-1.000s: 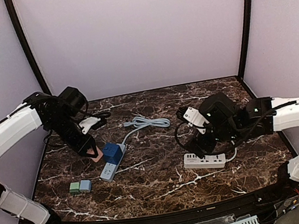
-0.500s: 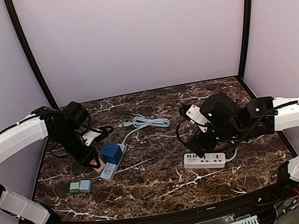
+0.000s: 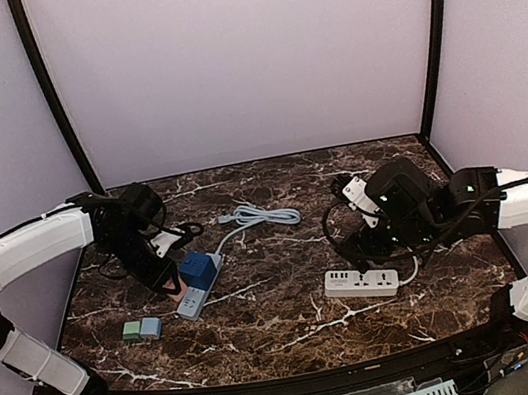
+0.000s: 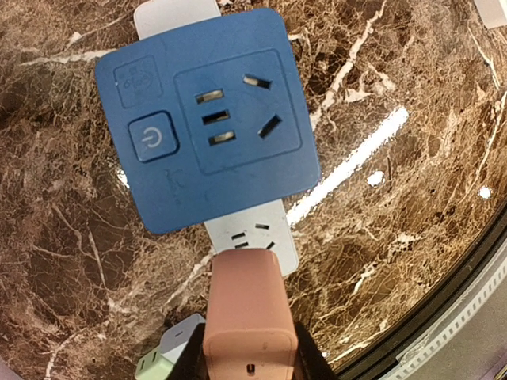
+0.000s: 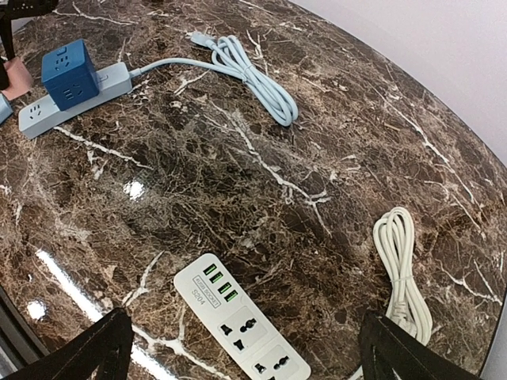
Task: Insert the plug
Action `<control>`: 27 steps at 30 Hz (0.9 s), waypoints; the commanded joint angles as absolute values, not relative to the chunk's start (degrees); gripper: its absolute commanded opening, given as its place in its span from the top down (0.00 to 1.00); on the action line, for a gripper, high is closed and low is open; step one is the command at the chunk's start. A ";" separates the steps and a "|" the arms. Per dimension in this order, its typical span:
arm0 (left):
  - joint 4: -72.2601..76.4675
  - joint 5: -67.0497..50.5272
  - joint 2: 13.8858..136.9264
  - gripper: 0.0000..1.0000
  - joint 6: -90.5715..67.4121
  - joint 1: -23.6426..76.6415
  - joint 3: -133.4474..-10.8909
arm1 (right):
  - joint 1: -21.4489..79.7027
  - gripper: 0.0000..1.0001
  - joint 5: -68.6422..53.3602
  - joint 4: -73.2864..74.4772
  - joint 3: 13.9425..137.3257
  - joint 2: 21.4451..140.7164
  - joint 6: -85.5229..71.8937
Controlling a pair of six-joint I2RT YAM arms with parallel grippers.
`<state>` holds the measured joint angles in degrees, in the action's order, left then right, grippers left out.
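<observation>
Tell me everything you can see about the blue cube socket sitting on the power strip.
The blue cube socket looks like matte plastic with rounded corners. Its top face carries a square power button and a recessed panel of five slots, all empty. It sits on a pale power strip at the left of the marble table. A pink plug is close beside it; contact is unclear.

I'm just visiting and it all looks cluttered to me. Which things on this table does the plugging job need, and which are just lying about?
In use: left claw, pink plug it grips, pale blue power strip, blue cube socket on it.
Lying about: white power strip, coiled white cord, small green and blue blocks.
</observation>
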<state>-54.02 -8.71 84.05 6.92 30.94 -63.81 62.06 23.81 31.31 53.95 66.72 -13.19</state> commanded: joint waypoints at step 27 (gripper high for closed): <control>-49.08 -8.12 86.32 0.99 0.32 30.41 -59.35 | 61.74 0.01 24.88 33.16 51.88 64.35 -14.95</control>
